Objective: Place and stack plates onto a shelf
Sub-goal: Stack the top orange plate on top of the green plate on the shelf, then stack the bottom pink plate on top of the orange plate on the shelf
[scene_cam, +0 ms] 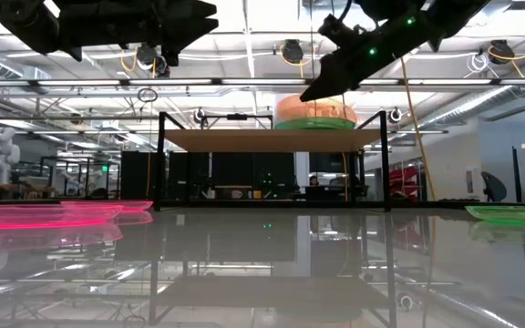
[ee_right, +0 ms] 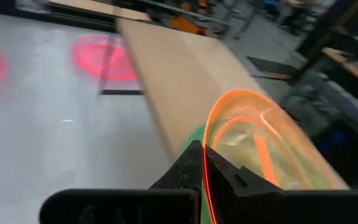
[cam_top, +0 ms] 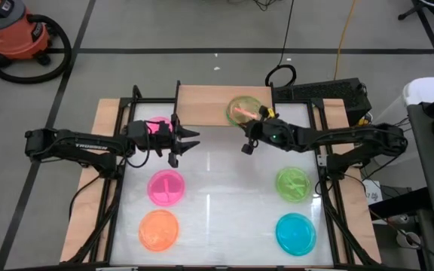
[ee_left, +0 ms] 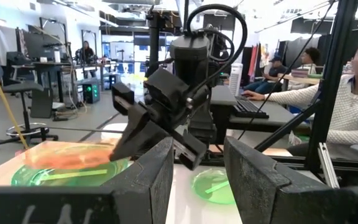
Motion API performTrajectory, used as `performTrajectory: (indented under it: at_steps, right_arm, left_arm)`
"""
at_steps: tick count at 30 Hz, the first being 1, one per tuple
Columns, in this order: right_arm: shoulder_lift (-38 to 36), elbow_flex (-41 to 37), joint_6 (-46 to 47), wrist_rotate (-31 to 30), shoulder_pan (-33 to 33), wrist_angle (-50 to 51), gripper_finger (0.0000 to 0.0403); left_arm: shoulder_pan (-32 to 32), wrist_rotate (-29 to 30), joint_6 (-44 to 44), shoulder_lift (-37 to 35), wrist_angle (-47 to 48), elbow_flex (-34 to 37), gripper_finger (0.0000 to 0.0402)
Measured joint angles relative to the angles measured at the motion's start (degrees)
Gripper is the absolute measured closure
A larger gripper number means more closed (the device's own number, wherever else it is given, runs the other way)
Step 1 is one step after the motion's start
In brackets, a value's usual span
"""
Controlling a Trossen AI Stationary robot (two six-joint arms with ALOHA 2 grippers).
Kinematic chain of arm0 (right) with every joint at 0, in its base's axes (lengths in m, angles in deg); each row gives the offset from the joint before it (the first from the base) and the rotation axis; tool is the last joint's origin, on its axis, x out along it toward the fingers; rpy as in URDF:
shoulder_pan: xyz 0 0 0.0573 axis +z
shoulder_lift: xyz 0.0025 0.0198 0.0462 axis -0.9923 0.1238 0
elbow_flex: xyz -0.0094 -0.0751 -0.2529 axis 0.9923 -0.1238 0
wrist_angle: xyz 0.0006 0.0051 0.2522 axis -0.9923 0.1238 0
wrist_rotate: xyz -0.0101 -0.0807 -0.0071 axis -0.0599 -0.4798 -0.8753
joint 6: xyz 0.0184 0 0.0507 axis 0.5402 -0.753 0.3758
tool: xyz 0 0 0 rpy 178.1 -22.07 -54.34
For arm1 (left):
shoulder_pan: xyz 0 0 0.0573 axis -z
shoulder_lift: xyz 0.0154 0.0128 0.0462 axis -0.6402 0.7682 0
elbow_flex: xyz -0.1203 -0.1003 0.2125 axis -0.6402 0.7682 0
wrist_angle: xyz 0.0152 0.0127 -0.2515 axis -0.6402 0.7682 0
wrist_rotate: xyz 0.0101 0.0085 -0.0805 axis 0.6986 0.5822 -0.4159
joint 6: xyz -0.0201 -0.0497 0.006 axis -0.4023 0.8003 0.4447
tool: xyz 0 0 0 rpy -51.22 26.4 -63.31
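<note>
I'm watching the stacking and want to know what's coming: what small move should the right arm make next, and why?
Probably open the right hand and let go. It is shut on the rim of the orange plate, which already lies over the green plate on the shelf, so the stack there looks done. Then it could back away. The left hand is open, near a pink plate.

Seven plates (cam_top: pixel 166 187) (two stacked), one shelf (cam_top: pixel 206 103), two arms (cam_top: pixel 74 144)
</note>
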Motion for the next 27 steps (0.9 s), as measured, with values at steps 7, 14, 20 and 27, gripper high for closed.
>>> performTrajectory:
  at_steps: [7,14,20,27]
  right_arm:
    - [0.03,-0.02,0.21,3.05,-0.09,0.09,0.0371]
    - [-0.26,-0.02,1.74,2.43,-0.24,2.10,0.0283]
    - [-4.55,-0.07,1.74,0.65,0.14,4.15,0.0243]
    - [-13.35,-0.07,4.19,0.82,3.02,7.87,0.0239]
  left_arm:
    - [0.00,0.00,-0.04,0.01,-0.02,0.00,0.0254]
    - [0.00,0.00,1.11,0.02,-0.02,0.00,0.0254]
    - [0.14,-2.10,3.72,-1.68,3.13,-0.50,0.0254]
    - [6.00,3.14,0.27,-4.90,43.20,-12.66,0.0254]
